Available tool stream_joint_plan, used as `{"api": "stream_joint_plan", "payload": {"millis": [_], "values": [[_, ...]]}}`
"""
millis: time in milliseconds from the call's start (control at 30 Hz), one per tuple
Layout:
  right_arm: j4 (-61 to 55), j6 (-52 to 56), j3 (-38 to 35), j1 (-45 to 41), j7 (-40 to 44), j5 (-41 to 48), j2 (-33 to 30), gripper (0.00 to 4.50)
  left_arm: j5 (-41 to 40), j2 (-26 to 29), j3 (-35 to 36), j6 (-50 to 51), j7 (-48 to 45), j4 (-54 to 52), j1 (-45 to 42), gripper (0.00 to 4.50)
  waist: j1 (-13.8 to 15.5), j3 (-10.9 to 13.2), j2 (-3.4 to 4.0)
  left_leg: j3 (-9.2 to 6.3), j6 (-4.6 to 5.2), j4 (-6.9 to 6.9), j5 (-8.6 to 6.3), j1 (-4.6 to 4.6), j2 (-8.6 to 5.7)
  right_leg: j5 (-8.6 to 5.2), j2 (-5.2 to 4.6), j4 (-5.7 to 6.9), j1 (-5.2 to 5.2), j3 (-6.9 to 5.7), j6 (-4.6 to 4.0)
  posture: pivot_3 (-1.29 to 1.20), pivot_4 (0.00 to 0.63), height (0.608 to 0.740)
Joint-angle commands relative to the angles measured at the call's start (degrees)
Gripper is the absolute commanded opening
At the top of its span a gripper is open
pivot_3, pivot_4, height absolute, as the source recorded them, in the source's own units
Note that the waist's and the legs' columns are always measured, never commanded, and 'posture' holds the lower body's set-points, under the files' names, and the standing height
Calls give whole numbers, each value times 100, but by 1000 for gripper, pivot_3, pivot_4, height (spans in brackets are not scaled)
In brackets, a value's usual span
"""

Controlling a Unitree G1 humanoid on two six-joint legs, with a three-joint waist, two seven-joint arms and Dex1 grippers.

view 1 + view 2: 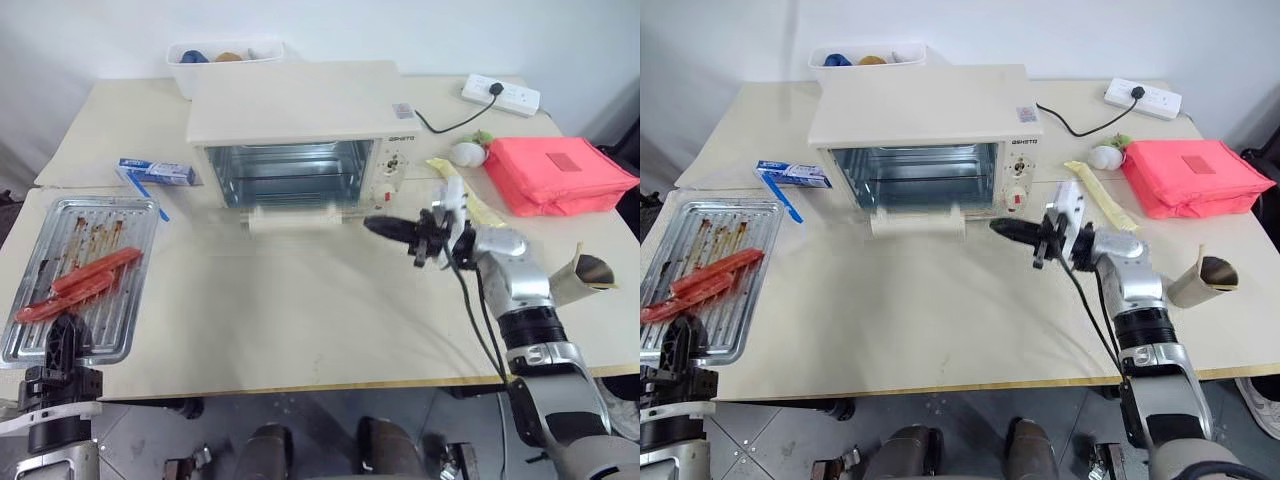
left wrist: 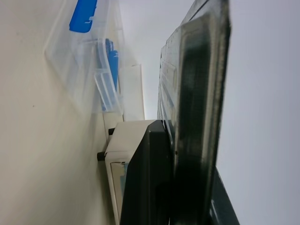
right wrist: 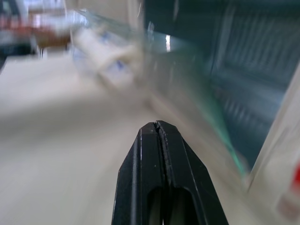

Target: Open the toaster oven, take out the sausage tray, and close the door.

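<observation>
Nearest, at the desk's (image 1: pixel 300 330) front left corner, the left gripper (image 1: pixel 60 342) is clenched on the near rim of the shallow, shiny metal sausage tray (image 1: pixel 85 275); its ridged bottom is streaked with brown grease and carries two red sausages (image 1: pixel 85 282) lying aslant; the left wrist view shows the tray's thin rim edge-on, pinched between the black fingers (image 2: pixel 150 183). Further in, right of centre, the right gripper (image 1: pixel 1005 229) is clenched shut on nothing, its tapered black tip level and just beside the right end of the wide cream bar handle (image 1: pixel 917 220); the glass-paned door (image 3: pixel 187 93) appears blurred, part open, only a smear in that wrist view. Behind stands the cream-white boxy toaster oven (image 1: pixel 300 120), its ribbed metal cavity bare; a blue-and-white box (image 1: pixel 157 172) lies to its left; a red fabric pouch (image 1: pixel 555 172) lies towards the right edge.
</observation>
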Motion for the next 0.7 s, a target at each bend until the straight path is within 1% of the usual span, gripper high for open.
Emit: {"api": "stream_joint_plan", "payload": {"millis": [33,100,167,300,333,367,400,433,533,633,667,700], "values": [[-425,594,-508,-338,-520,528,151,15,-79,92,-98,57,-25,-370,123,0,0,0,0,0,1,0,0,-1,0,0,0,1,-1,1,0,0,150,740],[-676,553,-658,-375,-744,582,237,15,-79,163,-333,222,-15,-384,280,0,5,0,0,1,2,-2,-2,-2,0,0,0,2,-1,1,0,0,150,740],[-930,549,-674,-306,-775,549,197,15,-79,232,-485,319,-74,-401,396,0,28,0,0,1,6,-3,-9,-5,0,0,0,3,-1,1,0,0,150,740],[-1536,772,-556,250,-68,519,-451,15,-79,555,-675,585,-156,-250,365,0,126,0,0,5,18,-2,-18,-12,-3,1,1,-13,-1,2,2,0,150,740],[-1723,796,-598,429,28,570,-575,176,-79,664,-710,672,-158,-175,323,0,133,0,0,4,19,-1,-21,-13,-3,1,2,-16,-1,1,2,0,150,740],[-2089,652,-647,828,188,519,-786,280,-79,879,-783,871,-154,-4,181,0,146,0,0,5,20,-1,-22,-14,-3,1,2,-16,-1,2,2,0,150,740],[-2399,535,-690,1178,314,478,-964,728,-79,1104,-857,1068,-162,160,65,0,100,3,6,5,22,-2,-23,-15,-6,1,2,-18,-1,2,2,0,150,740],[-2657,534,-740,1479,403,476,-1112,873,-79,1365,-946,1291,-189,316,-15,0,150,2,8,24,25,1,-24,-10,-5,6,1,-19,-2,14,12,0,150,740],[-3218,527,-934,2250,466,538,-1464,1857,-79,1915,-1226,1877,-278,745,-304,0,145,4,15,13,22,-2,-24,-9,1,7,12,-15,1,7,13,0,150,740],[-3616,548,-1172,2814,375,618,-1681,2863,-79,2374,-1519,2407,-372,1161,-629,0,118,5,16,25,25,7,-24,-5,-3,10,9,-13,2,19,14,0,150,740],[-3722,605,-1243,2921,292,664,-1714,3298,-79,2493,-1582,2553,-411,1277,-713,0,103,5,15,30,26,5,-25,2,-3,12,9,-11,2,27,14,0,150,740],[-3855,631,-1355,3079,194,680,-1747,3540,-79,2625,-1687,2713,-429,1448,-874,0,95,5,16,34,25,6,-25,6,0,12,11,-7,2,28,14,0,150,740]]}}
